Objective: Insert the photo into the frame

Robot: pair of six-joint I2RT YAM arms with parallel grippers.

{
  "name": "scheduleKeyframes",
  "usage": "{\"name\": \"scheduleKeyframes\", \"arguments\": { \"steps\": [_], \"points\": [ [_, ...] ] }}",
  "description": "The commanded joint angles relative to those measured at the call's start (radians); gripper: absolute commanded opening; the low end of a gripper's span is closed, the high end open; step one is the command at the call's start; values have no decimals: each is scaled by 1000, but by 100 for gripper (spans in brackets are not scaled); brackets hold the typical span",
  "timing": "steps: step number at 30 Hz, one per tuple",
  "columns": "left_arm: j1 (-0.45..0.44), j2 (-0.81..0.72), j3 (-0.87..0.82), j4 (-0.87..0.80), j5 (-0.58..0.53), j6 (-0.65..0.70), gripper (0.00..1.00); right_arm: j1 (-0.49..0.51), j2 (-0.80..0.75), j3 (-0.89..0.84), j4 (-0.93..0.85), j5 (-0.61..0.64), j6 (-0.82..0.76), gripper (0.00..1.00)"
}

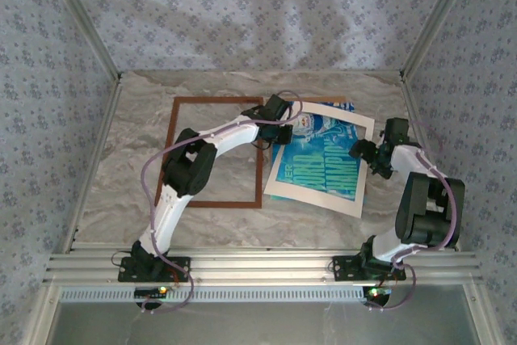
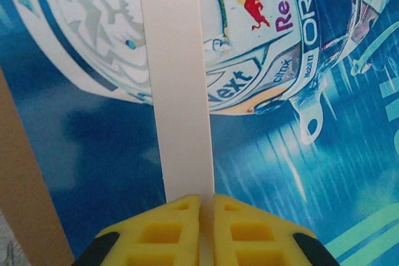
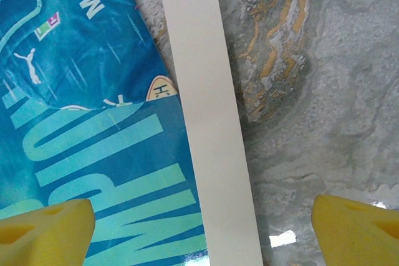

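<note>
Jaws first: the left jaws are pressed almost together, the yellow fingertips [image 2: 168,232] parted by a thin slit through which a white mat strip [image 2: 177,91] shows; I can't tell whether they nip it. The right jaws stand wide, the fingertips [image 3: 43,228] out at either lower corner of the wrist view, straddling the mat [image 3: 212,123] and the print's edge.

From above, the photo [image 1: 323,159] lies flat just right of the frame [image 1: 171,151], under the white mat [image 1: 323,199]. Its long axis runs from near-left to far-right, skewed against the frame, whose long sides run straight away from me. The lettering reads sideways.

My left arm crosses the frame's far right corner and hides the photo's far-left corner. At the left wrist the helmet [image 2: 249,42] is cut off, and a brown band [image 2: 19,185] at the edge is too cropped to name.

The surface [image 1: 121,183] is grey marbled stone with ochre veins [image 3: 274,48]. Pale patterned cloth walls [image 1: 242,6] close it in.
</note>
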State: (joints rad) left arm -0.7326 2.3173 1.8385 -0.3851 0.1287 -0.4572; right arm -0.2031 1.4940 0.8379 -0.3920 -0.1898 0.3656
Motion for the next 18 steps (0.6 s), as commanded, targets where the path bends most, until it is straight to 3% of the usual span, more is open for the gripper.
{"name": "scheduleKeyframes", "arguments": {
  "steps": [1, 12, 18],
  "points": [
    [12, -63, -24, -13, 26, -14, 11, -2, -29, -17, 2, -63, 22, 92],
    [16, -112, -54, -1, 26, -5, 11, -63, -72, -53, 118, -315, 97, 90],
    [16, -116, -65, 0, 20, 0, 11, -114, -105, -60, 207, -455, 140, 83]
  ]
}}
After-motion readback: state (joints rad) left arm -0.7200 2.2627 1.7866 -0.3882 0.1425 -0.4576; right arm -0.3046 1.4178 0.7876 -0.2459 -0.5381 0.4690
